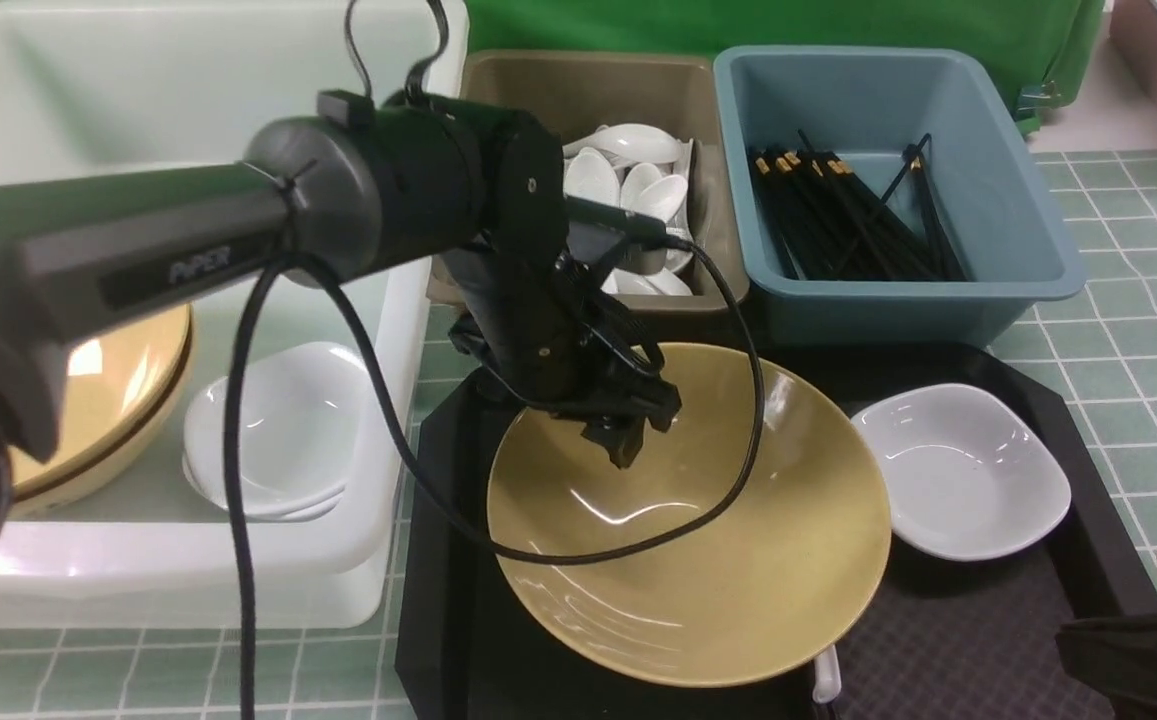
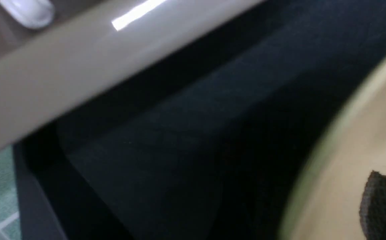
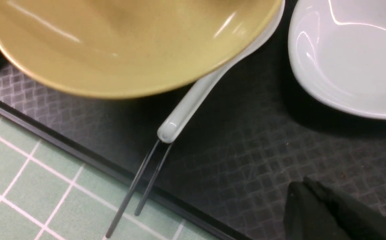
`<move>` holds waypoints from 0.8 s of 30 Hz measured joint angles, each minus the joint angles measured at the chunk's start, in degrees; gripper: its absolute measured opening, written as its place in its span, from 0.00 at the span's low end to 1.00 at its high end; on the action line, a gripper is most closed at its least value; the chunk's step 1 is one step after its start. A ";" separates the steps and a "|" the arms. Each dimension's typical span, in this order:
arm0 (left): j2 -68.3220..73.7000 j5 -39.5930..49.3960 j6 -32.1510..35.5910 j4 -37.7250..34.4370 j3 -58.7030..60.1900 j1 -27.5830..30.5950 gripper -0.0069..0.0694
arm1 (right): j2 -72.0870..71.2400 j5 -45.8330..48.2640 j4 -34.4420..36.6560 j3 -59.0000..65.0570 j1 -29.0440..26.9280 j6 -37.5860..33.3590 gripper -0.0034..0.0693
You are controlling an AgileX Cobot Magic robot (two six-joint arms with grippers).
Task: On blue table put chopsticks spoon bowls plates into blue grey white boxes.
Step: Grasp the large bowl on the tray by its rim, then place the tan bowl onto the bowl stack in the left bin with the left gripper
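A tan bowl (image 1: 698, 540) sits tilted on the black tray, its far-left rim raised. My left gripper (image 1: 628, 440) is closing on that rim. One of its fingers (image 2: 384, 210) lies inside the bowl (image 2: 353, 173); the other is hidden. A white spoon (image 3: 187, 108) lies partly under the bowl (image 3: 122, 43), and its handle tip also shows in the front view (image 1: 826, 682). Two black chopsticks (image 3: 144, 181) stick out past the tray edge. A white plate (image 1: 958, 470) sits to the right of the bowl. My right gripper (image 3: 298, 182) is shut and empty, low over the tray's near right corner.
The white box (image 1: 378, 400) holds another tan bowl (image 1: 108, 400) and stacked white plates (image 1: 278, 430). The grey box (image 1: 578, 90) holds spoons. The blue box (image 1: 1028, 230) holds chopsticks (image 1: 838, 220). The black tray (image 1: 988, 640) lies on the blue table (image 1: 1118, 330).
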 joint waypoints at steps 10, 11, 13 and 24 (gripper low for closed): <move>-0.72 4.21 1.54 -0.58 -1.71 0.07 0.24 | 0.00 0.00 0.07 0.00 0.00 0.00 0.12; -1.54 5.00 1.89 -1.22 -1.94 0.02 0.19 | 0.00 0.00 0.07 0.00 0.00 0.00 0.12; -3.99 5.50 2.95 -1.39 -1.94 -0.24 0.13 | 0.00 0.00 0.07 0.00 0.00 0.00 0.12; -24.52 5.65 9.26 -5.06 -1.83 11.10 0.10 | 0.00 -0.06 0.07 0.00 0.00 0.00 0.14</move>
